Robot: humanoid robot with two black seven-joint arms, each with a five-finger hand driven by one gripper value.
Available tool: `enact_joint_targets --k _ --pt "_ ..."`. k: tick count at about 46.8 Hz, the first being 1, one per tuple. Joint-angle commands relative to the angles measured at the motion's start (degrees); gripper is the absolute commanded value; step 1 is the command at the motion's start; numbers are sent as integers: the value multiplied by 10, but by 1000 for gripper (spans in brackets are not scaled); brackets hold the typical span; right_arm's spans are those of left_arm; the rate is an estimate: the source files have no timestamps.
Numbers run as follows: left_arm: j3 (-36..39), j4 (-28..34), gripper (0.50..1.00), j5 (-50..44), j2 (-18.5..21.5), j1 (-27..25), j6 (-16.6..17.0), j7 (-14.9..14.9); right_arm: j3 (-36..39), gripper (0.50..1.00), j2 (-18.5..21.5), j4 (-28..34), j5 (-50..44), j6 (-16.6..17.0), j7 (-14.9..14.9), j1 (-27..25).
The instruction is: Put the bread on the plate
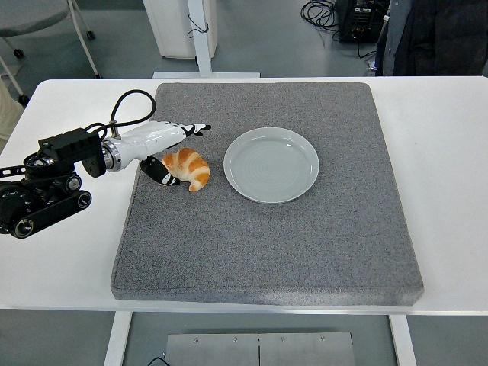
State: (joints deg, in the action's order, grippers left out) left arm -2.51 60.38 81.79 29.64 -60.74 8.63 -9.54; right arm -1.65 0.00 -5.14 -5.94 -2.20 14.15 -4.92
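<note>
Golden and flaky, the bread point(188, 168) sits on the grey mat point(267, 236), just left of the plate point(271, 165). I judge it light, soft and easily crushed, so I'd pinch it gently across its thick middle. My left hand point(169, 149) brackets it, thumb below and fingers above, not clearly closed. Nothing blocks the way across the grey mat point(450, 191).
</note>
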Motion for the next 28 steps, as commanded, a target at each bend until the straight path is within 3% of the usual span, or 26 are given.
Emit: enact_joint_targets --k 1,3,4,28 --pt "0 0 588 0 0 -2 1 -9 0 1000 0 -1 1 0 0 0" --pt "0 0 512 -1 0 -2 1 -18 0 1000 0 -1 1 0 0 0" --pt "0 0 500 -1 0 -2 1 -22 0 1000 0 0 1 0 0 0" --pt "2 -3 500 0 2 -13 1 -29 0 1000 0 0 0 0 0 0"
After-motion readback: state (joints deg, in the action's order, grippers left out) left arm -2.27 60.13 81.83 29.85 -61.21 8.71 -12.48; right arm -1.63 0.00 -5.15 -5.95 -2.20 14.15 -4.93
